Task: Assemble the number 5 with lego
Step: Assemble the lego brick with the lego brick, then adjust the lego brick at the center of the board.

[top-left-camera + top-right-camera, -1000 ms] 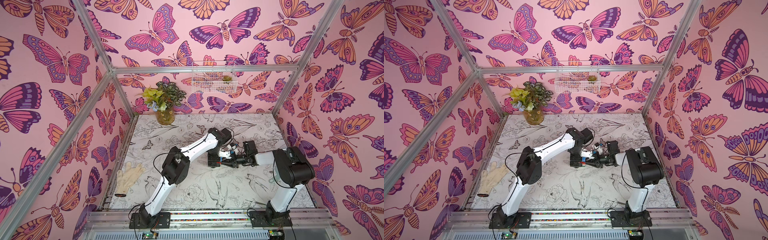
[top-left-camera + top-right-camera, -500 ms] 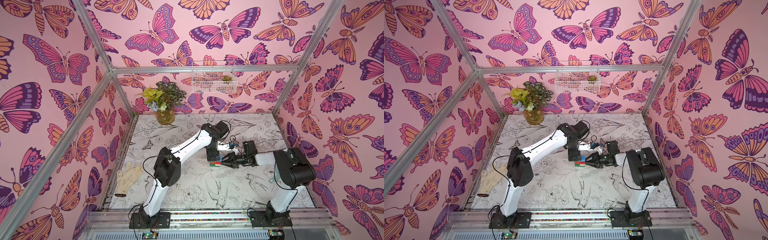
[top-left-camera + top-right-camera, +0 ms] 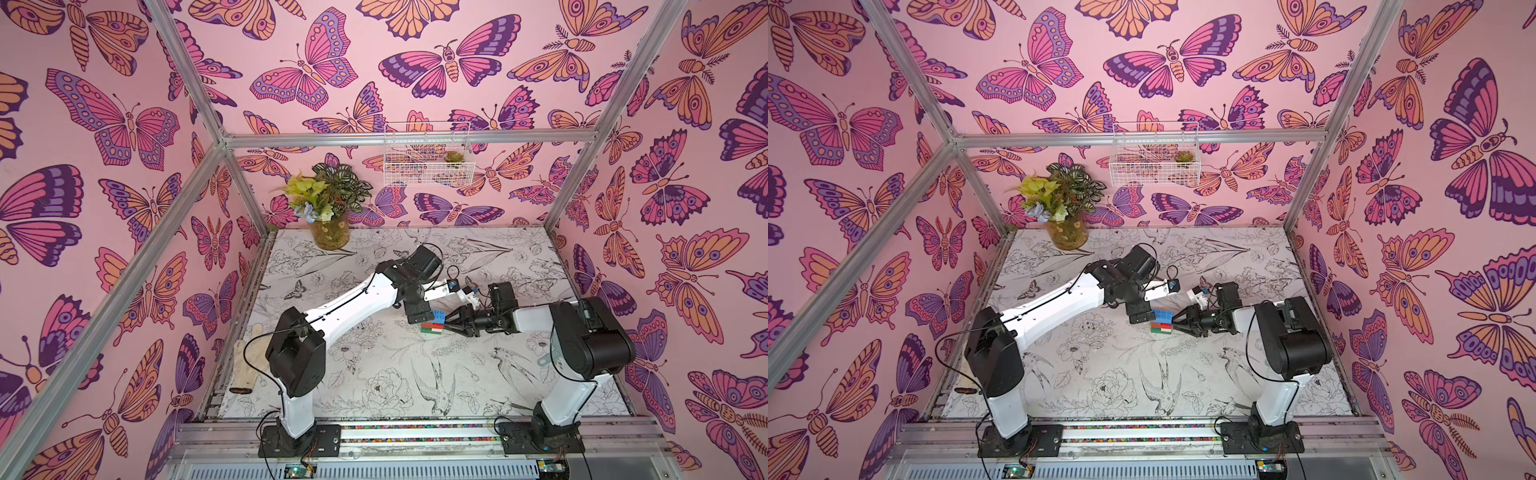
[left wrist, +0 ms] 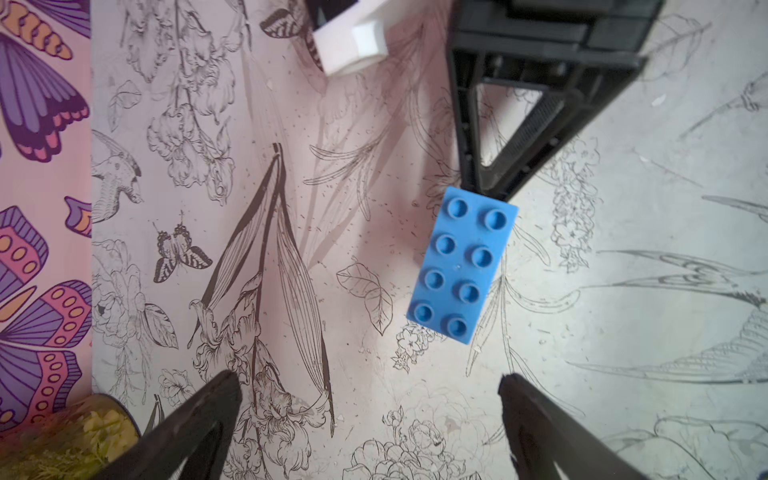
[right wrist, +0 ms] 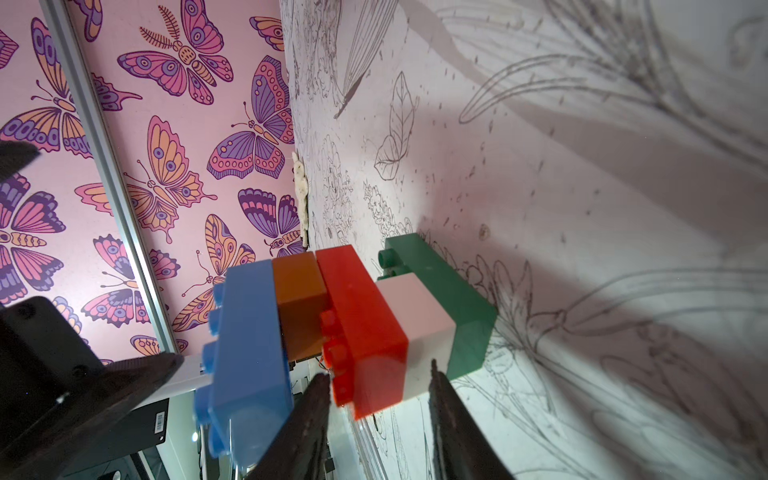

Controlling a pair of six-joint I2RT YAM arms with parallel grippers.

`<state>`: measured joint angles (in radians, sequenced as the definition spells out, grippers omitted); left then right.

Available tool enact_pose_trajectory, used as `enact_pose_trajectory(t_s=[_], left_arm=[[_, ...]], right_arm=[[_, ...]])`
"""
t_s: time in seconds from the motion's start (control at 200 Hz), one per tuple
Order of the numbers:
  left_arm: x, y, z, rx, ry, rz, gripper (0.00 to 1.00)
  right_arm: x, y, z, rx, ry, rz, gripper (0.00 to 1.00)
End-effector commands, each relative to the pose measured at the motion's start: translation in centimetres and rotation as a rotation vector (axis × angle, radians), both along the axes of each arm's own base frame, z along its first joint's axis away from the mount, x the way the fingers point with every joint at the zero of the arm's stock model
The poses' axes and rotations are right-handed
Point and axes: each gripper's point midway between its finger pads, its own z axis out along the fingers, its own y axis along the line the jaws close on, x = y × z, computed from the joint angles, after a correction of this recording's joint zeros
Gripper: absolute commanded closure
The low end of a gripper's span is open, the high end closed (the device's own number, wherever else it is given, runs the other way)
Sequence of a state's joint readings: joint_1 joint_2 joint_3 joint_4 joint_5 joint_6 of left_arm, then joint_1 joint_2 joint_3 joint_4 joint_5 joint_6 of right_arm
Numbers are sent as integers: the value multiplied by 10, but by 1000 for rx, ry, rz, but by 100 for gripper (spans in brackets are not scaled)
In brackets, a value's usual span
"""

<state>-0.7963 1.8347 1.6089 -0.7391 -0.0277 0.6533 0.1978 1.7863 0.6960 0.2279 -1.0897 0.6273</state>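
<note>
The number 5 (image 3: 433, 322) (image 3: 1161, 322) stands upright on the table in both top views. In the right wrist view its lego reads blue (image 5: 249, 332), orange (image 5: 299, 291), red (image 5: 361, 311), white (image 5: 415, 307) and green (image 5: 457, 291), green on the table. My right gripper (image 3: 445, 323) (image 5: 376, 370) lies sideways at the stack's right end. One finger sits in the gap under the blue brick and the other by the white-green seam; contact is unclear. My left gripper (image 3: 419, 316) (image 4: 370, 386) hangs open and empty just left of the stack, above the blue brick (image 4: 461, 266).
A glass vase of flowers (image 3: 330, 232) stands at the back left of the table. A white wire basket (image 3: 428, 153) hangs on the back wall. A pale glove (image 3: 245, 361) lies along the left edge. Aluminium frame posts mark the corners.
The left arm's elbow has swung left and its gripper has drawn slightly left off the stack, uncovering the blue brick. The right arm has stayed at the stack.
</note>
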Motion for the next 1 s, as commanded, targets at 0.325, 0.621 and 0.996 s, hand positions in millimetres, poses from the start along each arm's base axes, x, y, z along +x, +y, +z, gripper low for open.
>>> enact_pose_trajectory(t_s=[0.325, 0.621, 0.996], left_arm=[[25, 4, 25, -289, -87, 210, 0], [31, 19, 38, -413, -186, 334, 0], [-9, 38, 18, -535, -117, 378, 0]], right_arm=[[-8, -14, 3, -54, -8, -24, 59], [-9, -24, -14, -119, 30, -70, 61], [-12, -12, -37, -148, 78, -55, 62]])
